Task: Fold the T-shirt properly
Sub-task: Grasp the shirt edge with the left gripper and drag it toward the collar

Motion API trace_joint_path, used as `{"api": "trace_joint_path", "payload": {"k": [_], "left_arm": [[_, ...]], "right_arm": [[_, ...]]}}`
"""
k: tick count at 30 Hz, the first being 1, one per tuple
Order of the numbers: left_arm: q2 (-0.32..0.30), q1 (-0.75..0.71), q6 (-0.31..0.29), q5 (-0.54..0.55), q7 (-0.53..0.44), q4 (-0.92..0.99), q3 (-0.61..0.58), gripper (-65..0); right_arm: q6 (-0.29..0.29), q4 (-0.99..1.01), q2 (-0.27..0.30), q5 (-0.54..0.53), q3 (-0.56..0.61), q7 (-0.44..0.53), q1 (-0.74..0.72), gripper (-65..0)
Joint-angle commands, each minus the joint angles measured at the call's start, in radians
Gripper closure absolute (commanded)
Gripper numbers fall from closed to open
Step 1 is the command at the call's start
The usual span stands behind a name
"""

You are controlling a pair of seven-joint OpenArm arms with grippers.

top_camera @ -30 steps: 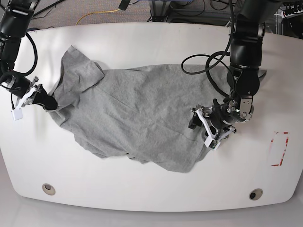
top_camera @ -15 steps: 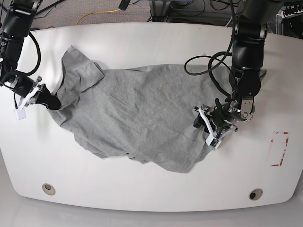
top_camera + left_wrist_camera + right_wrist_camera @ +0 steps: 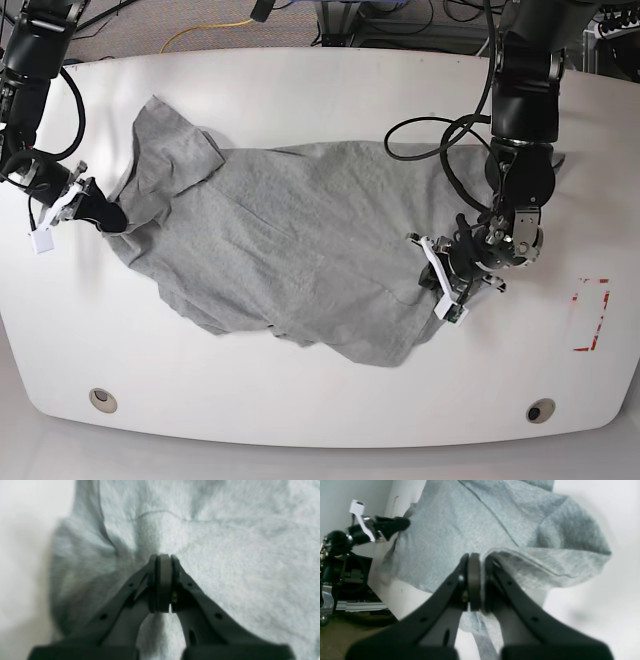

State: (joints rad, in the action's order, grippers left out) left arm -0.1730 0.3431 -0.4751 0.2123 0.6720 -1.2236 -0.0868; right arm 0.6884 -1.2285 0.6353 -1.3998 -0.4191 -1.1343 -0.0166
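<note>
The heather-grey knit T-shirt [image 3: 280,250] lies crumpled across the white counter [image 3: 330,90]. The left gripper [image 3: 438,277] and right gripper [image 3: 105,215] both have jaws pinched on its opposite edges, so they should probably pull apart evenly to flatten it

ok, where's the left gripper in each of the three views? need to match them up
Base: left gripper right of centre, shut on the T-shirt edge.
Left wrist: bottom centre, jaws pinching grey fabric.
Right wrist: far upper left, at the shirt's far edge.
Shared landmark: the white clip on that gripper, seen in base and right wrist.
</note>
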Motion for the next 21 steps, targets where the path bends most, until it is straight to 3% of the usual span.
{"api": "trace_joint_path", "payload": {"k": [1, 8, 14, 21], "left_arm": [[-0.006, 0.009, -0.003, 0.016, 0.015, -0.112, 0.029, 0.0], [-0.006, -0.042, -0.009, 0.016, 0.124, -0.305, 0.066, 0.0], [-0.029, -0.149, -0.103, 0.011, 0.210, -0.522, 0.126, 0.0], [-0.035, -0.298, -0.155, 0.011, 0.322, -0.714, 0.167, 0.0]], "right_arm": [[0.010, -0.015, 0.033, -0.028, -0.010, 0.020, -0.016, 0.0], [0.010, -0.015, 0.033, -0.028, -0.010, 0.020, -0.016, 0.0], [0.010, -0.015, 0.034, -0.028, -0.011, 0.020, -0.016, 0.0], [0.010, -0.015, 0.034, -0.028, -0.011, 0.020, -0.026, 0.0]]}}
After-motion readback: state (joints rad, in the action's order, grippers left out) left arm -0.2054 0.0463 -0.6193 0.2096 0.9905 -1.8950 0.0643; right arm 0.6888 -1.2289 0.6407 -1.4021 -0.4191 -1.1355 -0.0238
